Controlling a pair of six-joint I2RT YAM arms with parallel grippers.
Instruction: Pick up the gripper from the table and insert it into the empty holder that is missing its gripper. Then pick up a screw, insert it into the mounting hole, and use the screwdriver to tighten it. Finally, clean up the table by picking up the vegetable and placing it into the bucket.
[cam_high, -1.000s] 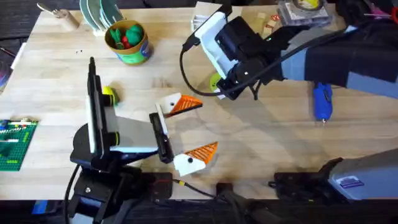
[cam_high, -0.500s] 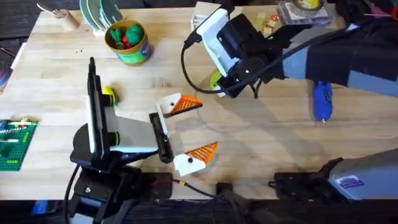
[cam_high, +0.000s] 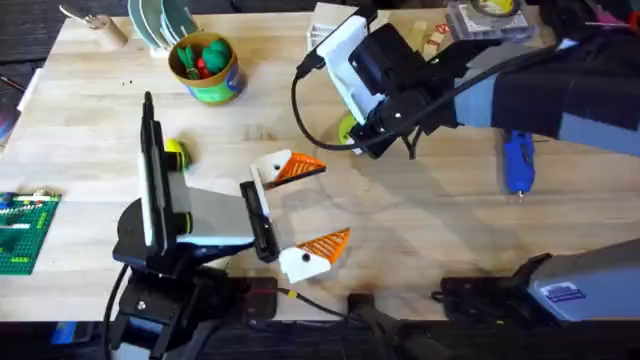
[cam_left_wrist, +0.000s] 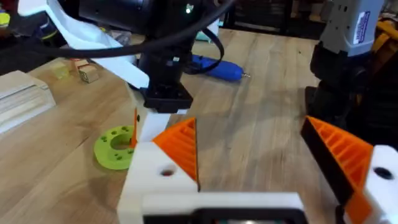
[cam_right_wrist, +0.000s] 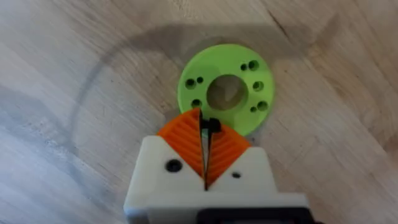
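My right gripper (cam_right_wrist: 205, 134) is shut on a small black screw (cam_right_wrist: 210, 126), held just above a lime-green disc (cam_right_wrist: 225, 93) near the table's middle (cam_high: 345, 128). My left gripper (cam_high: 314, 205) stands open, low over the table. Both of its white holders (cam_left_wrist: 155, 177) carry an orange ribbed gripper wedge (cam_left_wrist: 179, 146). A mounting hole (cam_left_wrist: 166, 172) shows in the white base. The blue screwdriver (cam_high: 517, 162) lies at the right. The yellow vegetable (cam_high: 174, 151) sits beside the left arm. The bucket (cam_high: 205, 68) stands at the far left, holding green and red toy pieces.
A green brick plate (cam_high: 25, 230) lies at the left edge. Plates in a rack (cam_high: 160, 22) stand behind the bucket. Small boxes and wooden blocks (cam_high: 440, 35) sit along the far edge. Bare wood stretches between the left gripper and the screwdriver.
The right arm has edged slightly toward the far side with the screw. The left arm has not moved.
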